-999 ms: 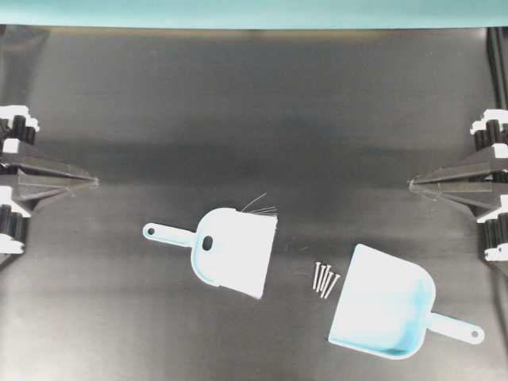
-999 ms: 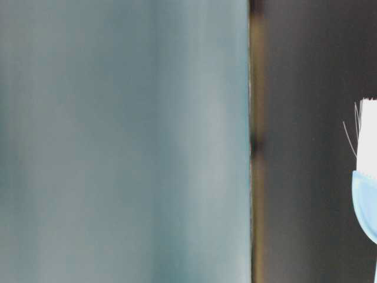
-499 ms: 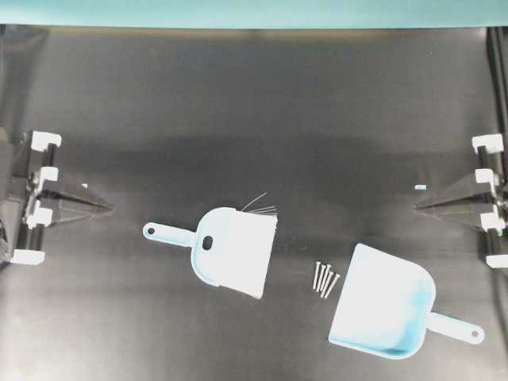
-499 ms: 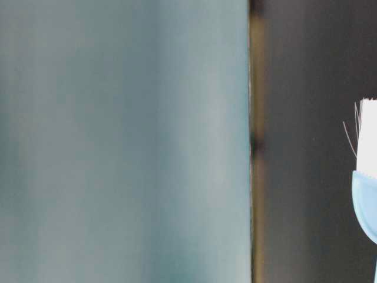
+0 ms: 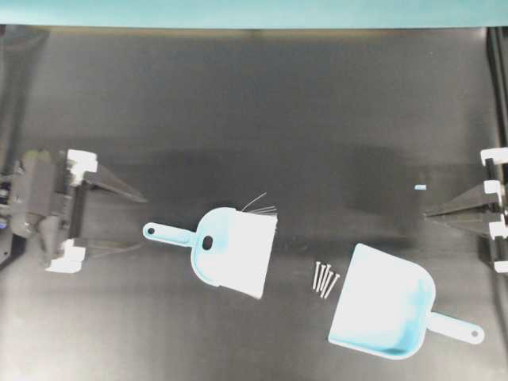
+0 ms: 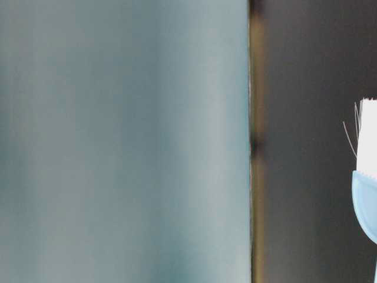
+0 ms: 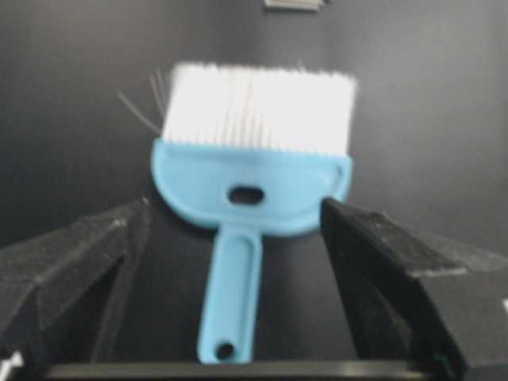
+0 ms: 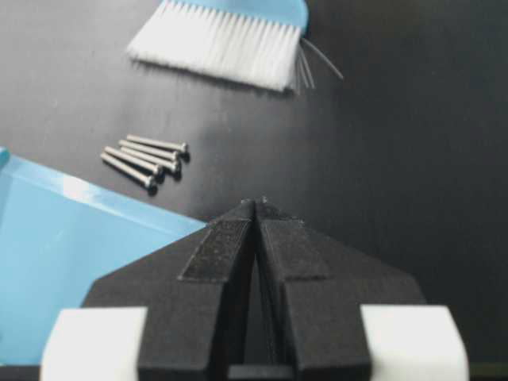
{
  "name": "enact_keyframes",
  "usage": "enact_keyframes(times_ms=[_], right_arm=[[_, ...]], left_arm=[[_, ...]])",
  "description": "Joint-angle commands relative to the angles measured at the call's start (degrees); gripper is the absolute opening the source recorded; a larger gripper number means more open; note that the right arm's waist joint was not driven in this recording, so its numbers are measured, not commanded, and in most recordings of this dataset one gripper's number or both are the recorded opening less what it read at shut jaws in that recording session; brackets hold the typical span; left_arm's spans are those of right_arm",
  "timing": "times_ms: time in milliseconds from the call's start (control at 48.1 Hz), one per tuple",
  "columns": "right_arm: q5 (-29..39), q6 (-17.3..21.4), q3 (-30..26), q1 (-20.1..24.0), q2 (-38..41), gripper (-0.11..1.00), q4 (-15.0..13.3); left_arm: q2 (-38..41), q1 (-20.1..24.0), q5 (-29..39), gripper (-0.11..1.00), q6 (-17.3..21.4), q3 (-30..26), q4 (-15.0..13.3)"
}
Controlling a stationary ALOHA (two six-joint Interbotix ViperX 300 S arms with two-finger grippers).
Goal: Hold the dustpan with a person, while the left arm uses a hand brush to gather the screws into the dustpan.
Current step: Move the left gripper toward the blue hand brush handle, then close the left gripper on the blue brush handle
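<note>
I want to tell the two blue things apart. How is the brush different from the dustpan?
The hand brush has a fan of white bristles; the dustpan is a smooth open scoop with none. The hand brush's handle points left in the overhead view, the dustpan's points right. The hand brush lies left of the screws, the dustpan right. Both are light blue plastic, flat on the table.

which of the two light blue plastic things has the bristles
The hand brush, left of the screws, ends in white bristles; the dustpan on their right is a bare scoop.

We record a matte black tabletop (image 5: 262,103), dully lit with a soft sheen, a teal wall (image 5: 254,12) along its far edge, filling most of the table-level view.
</note>
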Motion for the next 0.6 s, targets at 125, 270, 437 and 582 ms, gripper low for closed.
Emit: enact_keyframes(times_ms=[125, 270, 437, 582], right_arm=[[0.4, -0.5, 0.4, 0.0, -4.9, 0.00, -0.1], [1.3, -0.5, 1.1, 0.0, -8.1, 0.00, -0.1], [2.0, -0.5, 1.4, 0.0, -10.6, 0.00, -0.1], [2.3, -0.5, 1.6, 0.0, -11.4, 0.00, -0.1]], left_arm=[[17.9, 1.1, -6.5, 0.85, 0.3, -4.1, 0.3], [26.3, 1.8, -6.7, 0.86, 0.4, -7.5, 0.3], [30.6, 2.4, -6.7, 0.86, 1.0, -9.3, 0.2], [32.0, 2.2, -6.9, 0.85, 0.9, -9.6, 0.2]])
